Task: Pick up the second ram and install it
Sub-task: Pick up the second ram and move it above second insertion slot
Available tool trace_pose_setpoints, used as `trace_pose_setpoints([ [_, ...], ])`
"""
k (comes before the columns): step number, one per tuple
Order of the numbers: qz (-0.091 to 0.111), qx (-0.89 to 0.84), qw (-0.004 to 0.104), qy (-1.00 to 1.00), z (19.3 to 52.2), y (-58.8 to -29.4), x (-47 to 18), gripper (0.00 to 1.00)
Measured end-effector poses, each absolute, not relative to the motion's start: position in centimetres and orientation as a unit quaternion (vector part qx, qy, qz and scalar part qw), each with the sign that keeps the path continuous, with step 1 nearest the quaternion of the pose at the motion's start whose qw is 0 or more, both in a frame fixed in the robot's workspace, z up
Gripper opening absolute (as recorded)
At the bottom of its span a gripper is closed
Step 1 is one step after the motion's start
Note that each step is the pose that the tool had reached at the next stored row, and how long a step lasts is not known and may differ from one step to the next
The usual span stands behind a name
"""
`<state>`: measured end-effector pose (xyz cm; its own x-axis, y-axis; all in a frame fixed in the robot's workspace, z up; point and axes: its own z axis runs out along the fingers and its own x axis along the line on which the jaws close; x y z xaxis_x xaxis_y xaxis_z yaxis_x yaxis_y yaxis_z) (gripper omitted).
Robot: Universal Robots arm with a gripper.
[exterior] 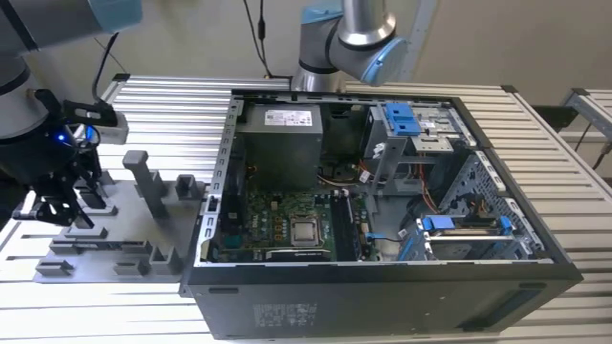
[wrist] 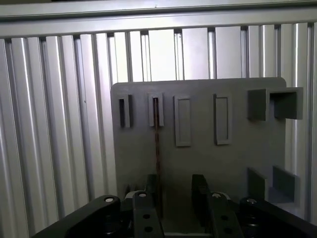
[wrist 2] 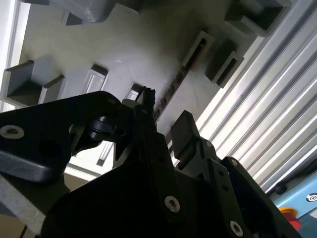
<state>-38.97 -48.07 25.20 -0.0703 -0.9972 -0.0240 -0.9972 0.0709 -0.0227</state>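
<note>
Right now my hand (wrist: 175, 184) hangs low over the grey holder tray (wrist: 237, 163). The tray lies on the ribbed metal table (wrist: 49, 129), just beside the open computer case (exterior: 383, 308), on the exterior view's left of it.

My hand is spread. The two dark fingers (wrist: 199, 191) stand apart, and the gap between them is far wider than the stick is thick.

The second ram (wrist: 157, 144) stands on its long edge in the tray. In the first wrist view it shows as a thin dark line, with its far end seated in one of a row of narrow upright slots. Its near end lies below my fingertips, not yet between them. There it lies nearer to one finger than to the other. In the second wrist view the same stick is a slim dark strip running from its slot block down towards my fingertips.

More slots of like shape sit in line beside the one that holds the stick, and taller grey blocks rise at the tray's edge. Inside the case the green motherboard (exterior: 277, 222) lies flat, well apart from my hand.
</note>
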Motion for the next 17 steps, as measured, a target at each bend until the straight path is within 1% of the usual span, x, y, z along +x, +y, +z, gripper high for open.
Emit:
trace_pose_setpoints([
  [17, 0.000, -0.684, 0.015, 0.730, 23.4, -48.1, -39.0, 0.42],
])
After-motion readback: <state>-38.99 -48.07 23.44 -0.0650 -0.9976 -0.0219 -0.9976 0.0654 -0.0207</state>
